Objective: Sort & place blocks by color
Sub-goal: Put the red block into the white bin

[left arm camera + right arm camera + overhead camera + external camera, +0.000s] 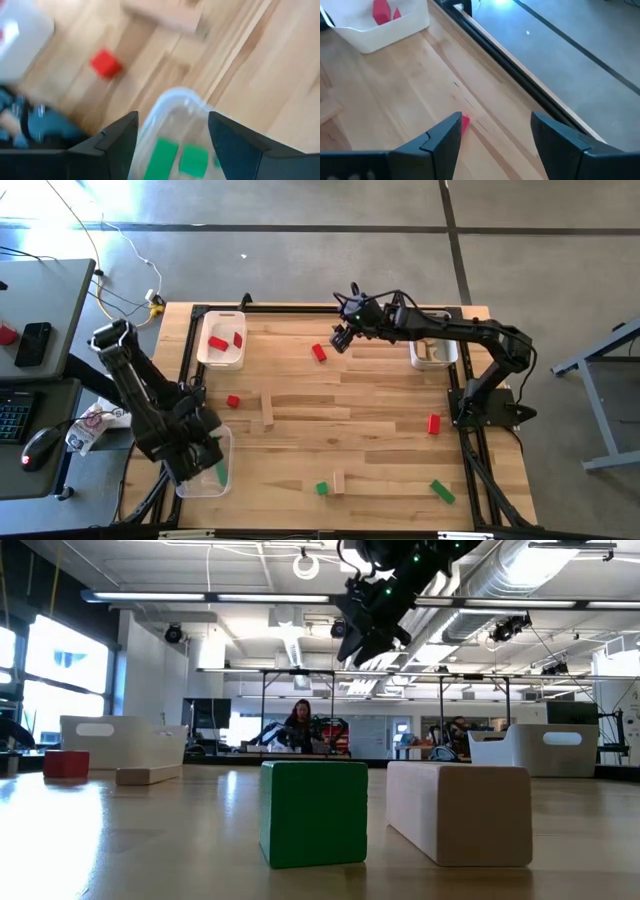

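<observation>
Wooden surface (360, 430) holding scattered blocks, sorting partly done. Two red blocks (222, 340) lie in the white tray (203, 356) at the far left. Green blocks (175, 157) lie in the clear tray (172, 97) under the left claw (172, 135), which hangs spread and empty. A far-right tray (446, 361) seems to hold wood pieces. The right claw (495, 132), spread and empty, hovers above a loose red block (319, 352). Two more red blocks, two green blocks and two plain wood blocks remain loose, so roughly half is left.
</observation>
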`<state>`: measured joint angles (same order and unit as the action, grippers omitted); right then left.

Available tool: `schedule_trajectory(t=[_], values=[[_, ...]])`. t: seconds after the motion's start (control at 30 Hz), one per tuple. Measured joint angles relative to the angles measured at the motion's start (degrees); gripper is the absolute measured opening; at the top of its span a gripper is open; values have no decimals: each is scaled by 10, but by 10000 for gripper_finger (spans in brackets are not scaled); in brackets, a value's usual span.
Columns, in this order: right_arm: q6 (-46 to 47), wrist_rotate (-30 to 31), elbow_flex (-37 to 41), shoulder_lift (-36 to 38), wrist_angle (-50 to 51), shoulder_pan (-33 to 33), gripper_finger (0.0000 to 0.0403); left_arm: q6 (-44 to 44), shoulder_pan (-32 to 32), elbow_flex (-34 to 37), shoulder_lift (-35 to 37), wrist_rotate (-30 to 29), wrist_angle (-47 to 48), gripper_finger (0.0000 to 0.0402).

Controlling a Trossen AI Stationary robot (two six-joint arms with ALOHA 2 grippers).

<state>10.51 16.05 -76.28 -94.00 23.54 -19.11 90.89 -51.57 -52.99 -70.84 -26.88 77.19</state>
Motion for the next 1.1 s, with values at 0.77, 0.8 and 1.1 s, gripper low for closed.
schedule_trajectory(t=[0.77, 0.8, 1.1], values=[[53, -2, 42, -48, -58, 9, 225, -336, 279, 0, 166, -362, -2, 225], [52, -2, 42, -55, -65, 9, 225, -350, 298, 0, 173, -364, -4, 225], [73, -9, 42, -89, -112, 8, 225, -482, 431, 0, 211, -354, -73, 225]])
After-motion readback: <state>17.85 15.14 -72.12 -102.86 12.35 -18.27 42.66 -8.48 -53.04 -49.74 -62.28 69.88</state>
